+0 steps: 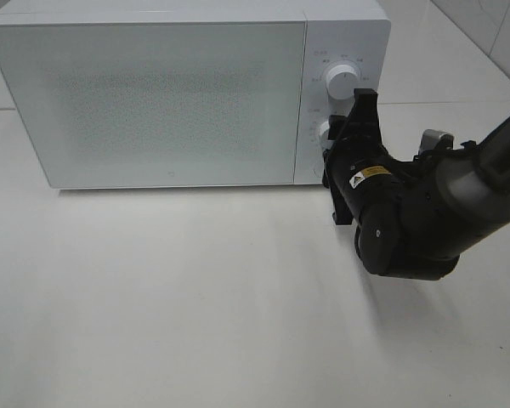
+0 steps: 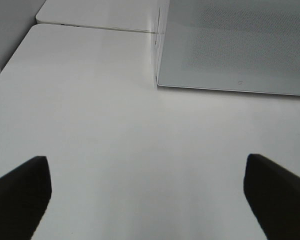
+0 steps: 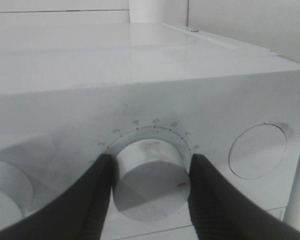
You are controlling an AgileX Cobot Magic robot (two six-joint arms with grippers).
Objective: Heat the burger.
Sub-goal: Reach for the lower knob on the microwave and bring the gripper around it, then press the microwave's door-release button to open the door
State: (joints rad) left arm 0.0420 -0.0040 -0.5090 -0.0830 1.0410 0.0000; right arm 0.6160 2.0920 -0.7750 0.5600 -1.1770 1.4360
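The burger is hidden; no view shows it. The white microwave (image 1: 153, 93) stands at the back of the table with its door closed. My right gripper (image 1: 338, 143) is at the control panel, shut on the lower knob (image 1: 325, 132). In the right wrist view its two fingers (image 3: 97, 192) press either side of that knob (image 3: 150, 177), whose red mark points off to one side. The upper knob (image 1: 342, 82) is free. My left gripper (image 2: 149, 200) is open and empty above the bare table, in front of the microwave's left corner (image 2: 160, 75); it does not show in the exterior view.
The white table (image 1: 195, 306) stretches in front of the microwave. The right arm (image 1: 425, 212) hangs over the table's right side. A round button (image 3: 257, 150) sits on the panel beside the gripped knob. A tiled wall (image 1: 493, 25) rises at the back right.
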